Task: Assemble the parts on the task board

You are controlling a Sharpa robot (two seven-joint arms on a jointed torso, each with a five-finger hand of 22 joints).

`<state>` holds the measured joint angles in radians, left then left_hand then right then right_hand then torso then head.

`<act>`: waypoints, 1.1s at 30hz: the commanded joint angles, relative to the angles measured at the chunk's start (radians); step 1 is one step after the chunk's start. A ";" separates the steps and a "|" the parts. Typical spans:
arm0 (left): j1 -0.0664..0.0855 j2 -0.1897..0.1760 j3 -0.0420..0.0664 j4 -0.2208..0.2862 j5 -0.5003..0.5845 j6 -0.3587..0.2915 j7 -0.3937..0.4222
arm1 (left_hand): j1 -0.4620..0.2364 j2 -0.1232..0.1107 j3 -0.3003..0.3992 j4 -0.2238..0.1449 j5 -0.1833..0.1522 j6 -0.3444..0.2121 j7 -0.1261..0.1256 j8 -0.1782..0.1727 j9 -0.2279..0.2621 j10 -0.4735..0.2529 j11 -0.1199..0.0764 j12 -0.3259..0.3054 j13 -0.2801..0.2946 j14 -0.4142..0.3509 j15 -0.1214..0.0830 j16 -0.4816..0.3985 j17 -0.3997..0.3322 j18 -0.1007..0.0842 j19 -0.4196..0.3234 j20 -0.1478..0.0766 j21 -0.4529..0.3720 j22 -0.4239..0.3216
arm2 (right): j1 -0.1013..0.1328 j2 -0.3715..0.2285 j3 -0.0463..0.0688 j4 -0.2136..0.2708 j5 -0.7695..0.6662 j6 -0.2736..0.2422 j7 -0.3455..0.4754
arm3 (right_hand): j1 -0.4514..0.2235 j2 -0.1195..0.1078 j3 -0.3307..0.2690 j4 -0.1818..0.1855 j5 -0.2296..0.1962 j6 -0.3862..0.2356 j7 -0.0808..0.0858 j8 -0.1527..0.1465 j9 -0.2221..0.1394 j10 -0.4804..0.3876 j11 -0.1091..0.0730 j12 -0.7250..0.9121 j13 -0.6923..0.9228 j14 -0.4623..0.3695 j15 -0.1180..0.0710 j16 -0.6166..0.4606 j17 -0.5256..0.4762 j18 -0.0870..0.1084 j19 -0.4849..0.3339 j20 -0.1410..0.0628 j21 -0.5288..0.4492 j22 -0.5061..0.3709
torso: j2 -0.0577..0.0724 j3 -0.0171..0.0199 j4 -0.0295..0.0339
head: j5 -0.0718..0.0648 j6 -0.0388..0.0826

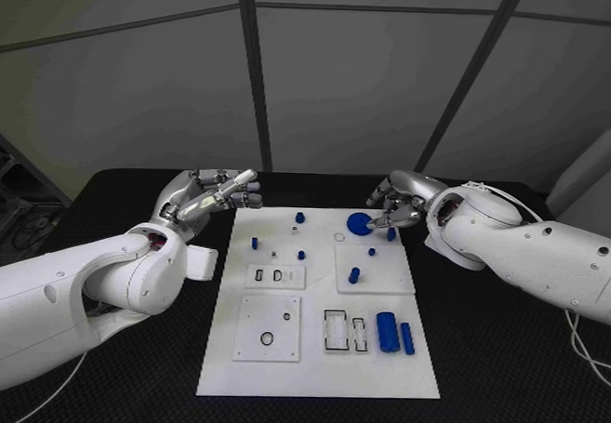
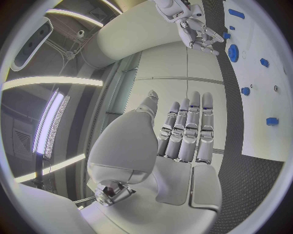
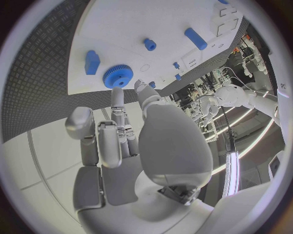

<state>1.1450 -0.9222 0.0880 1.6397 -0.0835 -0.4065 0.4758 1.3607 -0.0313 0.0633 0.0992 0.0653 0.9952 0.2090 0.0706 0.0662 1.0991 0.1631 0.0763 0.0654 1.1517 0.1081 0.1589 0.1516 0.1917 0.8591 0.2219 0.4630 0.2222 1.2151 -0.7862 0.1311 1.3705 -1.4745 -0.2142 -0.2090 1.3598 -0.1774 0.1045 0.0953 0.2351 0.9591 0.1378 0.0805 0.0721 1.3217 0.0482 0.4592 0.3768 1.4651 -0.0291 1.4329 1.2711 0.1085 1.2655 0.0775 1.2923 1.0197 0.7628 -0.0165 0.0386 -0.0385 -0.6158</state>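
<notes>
While the left hand (image 1: 209,195) hovers off the task board's (image 1: 320,370) far-left corner, fingers straight and apart, holding nothing | board carries small blue pegs (image 1: 300,216), recessed slots, two blue cylinders (image 1: 386,331) near right edge | blue gear (image 1: 359,224) lies at far right | right hand (image 1: 400,204) over gear, fingers loosely curled, grasp unclear

My right hand (image 1: 397,204) covers part of the blue gear (image 1: 360,224); contact unclear. Small pegs on the task board (image 1: 320,379) clearly visible.
</notes>
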 commanded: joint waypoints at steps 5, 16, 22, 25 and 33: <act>0.001 0.005 0.001 -0.003 -0.006 0.020 0.006 | -0.008 -0.001 -0.001 -0.006 -0.005 0.001 0.005 -0.004 -0.001 -0.005 -0.004 -0.005 0.000 -0.004 0.002 -0.006 0.002 -0.011 -0.006 -0.002 0.006 0.001 | 0.002 0.030 0.000 -0.043 0.040 0.078 -0.036 | 0.056 0.006 -0.047 0.092 0.003 -0.018 0.010 0.021 0.001 -0.024 0.011 0.596 0.609 0.072 0.015 0.063 0.124 -0.010 0.028 0.015 0.034 0.058 | 0.000 -0.0010 0.0034 | -0.002 -0.005; 0.001 0.006 0.001 -0.006 -0.006 0.020 0.006 | -0.008 -0.001 -0.001 -0.006 -0.005 0.001 0.005 -0.004 -0.001 -0.005 -0.004 -0.005 0.000 -0.004 0.002 -0.006 0.002 -0.011 -0.006 -0.002 0.006 0.001 | 0.002 0.074 0.000 -0.102 0.028 0.064 -0.035 | 0.073 0.012 -0.051 0.133 0.023 -0.030 0.016 0.036 0.001 0.003 0.018 0.739 0.763 0.082 0.021 0.090 0.183 -0.018 0.048 0.023 0.058 0.099 | 0.001 -0.0010 -0.0005 | 0.002 -0.008; 0.001 0.010 0.001 -0.008 -0.006 0.020 0.005 | -0.008 -0.001 -0.001 -0.006 -0.005 0.001 0.005 -0.004 -0.001 -0.005 -0.004 -0.005 0.000 -0.004 0.002 -0.006 0.002 -0.011 -0.006 -0.002 0.006 0.001 | 0.002 0.096 0.000 -0.125 0.031 0.073 -0.031 | 0.074 0.015 -0.051 0.139 0.030 -0.029 0.016 0.040 0.001 0.017 0.019 0.770 0.796 0.085 0.022 0.096 0.197 -0.020 0.053 0.024 0.065 0.111 | 0.001 -0.0011 0.0016 | 0.002 -0.011; 0.001 0.010 0.001 -0.009 -0.006 0.020 0.005 | -0.009 -0.001 -0.002 -0.006 -0.005 0.003 0.005 -0.004 0.000 -0.003 -0.005 -0.004 0.000 -0.004 0.002 -0.007 0.002 -0.011 -0.007 -0.002 0.007 0.001 | 0.002 0.107 0.000 -0.134 0.031 0.079 -0.028 | 0.074 0.017 -0.050 0.140 0.032 -0.029 0.016 0.041 0.001 0.019 0.019 0.778 0.804 0.086 0.023 0.098 0.201 -0.020 0.055 0.024 0.067 0.114 | 0.001 -0.0004 0.0010 | 0.002 -0.013; 0.001 0.011 0.001 -0.010 -0.006 0.018 0.003 | -0.010 -0.001 -0.002 -0.006 -0.005 0.003 0.005 -0.004 0.000 -0.003 -0.005 -0.004 0.000 -0.003 0.002 -0.007 0.002 -0.011 -0.008 -0.002 0.007 0.001 | 0.002 0.125 0.000 -0.150 0.034 0.097 -0.021 | 0.075 0.020 -0.049 0.142 0.035 -0.026 0.016 0.045 0.002 0.027 0.019 0.796 0.824 0.087 0.023 0.101 0.209 -0.021 0.057 0.025 0.070 0.119 | 0.000 -0.0005 -0.0010 | 0.004 -0.016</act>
<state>1.1449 -0.9126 0.0879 1.6294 -0.0836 -0.3989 0.4748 1.3607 -0.0314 0.0633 0.0993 0.0653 0.9952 0.2089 0.0706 0.0662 1.0992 0.1631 0.0763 0.0654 1.1517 0.1081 0.1589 0.1530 0.1916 0.8592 0.2219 0.4630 0.2222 1.2151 -0.6630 0.1308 1.2214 -1.4440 -0.1379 -0.2387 1.4293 -0.1629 0.0562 0.2329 0.2666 0.9382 0.1531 0.1210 0.0720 1.3419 0.0642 1.2499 1.2003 1.4668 -0.0125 1.5309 1.3078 0.0924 1.3174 0.1035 1.3557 1.1375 0.7633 -0.0170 0.0383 -0.0346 -0.6304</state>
